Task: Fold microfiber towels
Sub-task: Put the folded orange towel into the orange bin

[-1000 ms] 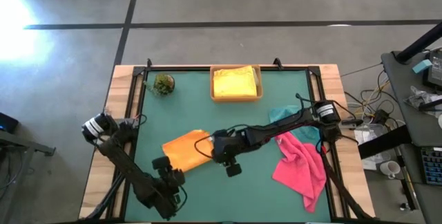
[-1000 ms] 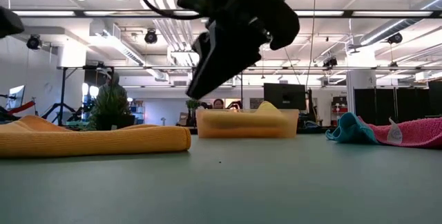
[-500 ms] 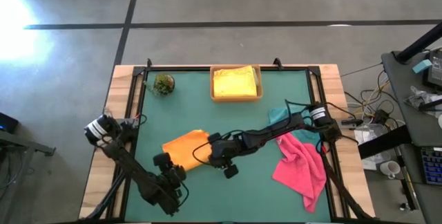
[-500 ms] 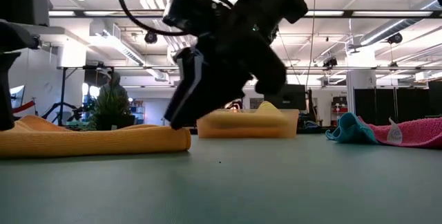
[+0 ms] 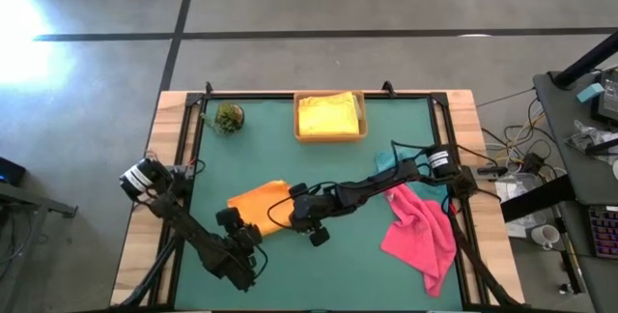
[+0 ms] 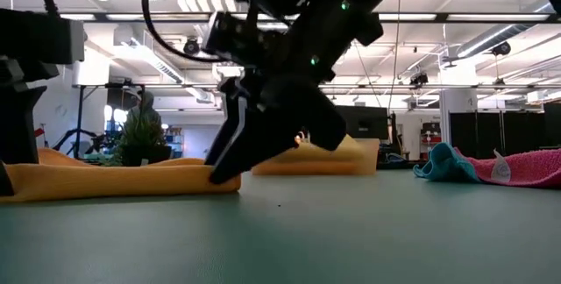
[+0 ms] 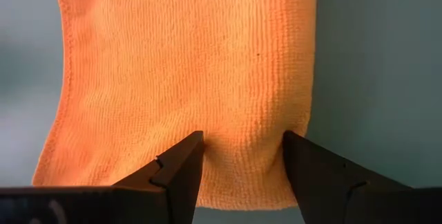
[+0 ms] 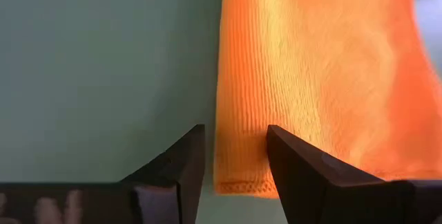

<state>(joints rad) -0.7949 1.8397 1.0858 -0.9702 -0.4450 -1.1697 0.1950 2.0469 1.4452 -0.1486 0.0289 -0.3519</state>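
My left gripper [image 7: 242, 156] is down at the near edge of the orange towel [image 5: 259, 209], jaws apart w/ the cloth's hem bunched between the fingertips [image 7: 181, 162]; they straddle it, touching on both sides. My right gripper [image 8: 233, 156] is at the same towel's other near corner, jaws also parted, one finger on the mat and one over the cloth edge, so the hem sits in the gap. Can't tell if either pair is really pinching yet. From above, both grippers sit close together at the near side of the orange towel, left one [image 5: 232, 224] at its near-left corner, right one [image 5: 307, 218] at its near-right, right arm reaching in across the mat from the far right.

Orange towel lies flat-ish on the green table [image 5: 357, 265], left of centre; in the low view it's a low folded strip [image 6: 114, 179].

Further right: pink towel [image 5: 421, 224] crumpled near the right edge, teal towel [image 5: 394, 162] just behind it, touching.

Far side: tan tray [image 5: 330, 136] w/ a yellow towel [image 5: 328, 115] folded inside. Small green plant ball [image 5: 229, 117] to the tray's left, apart from it.
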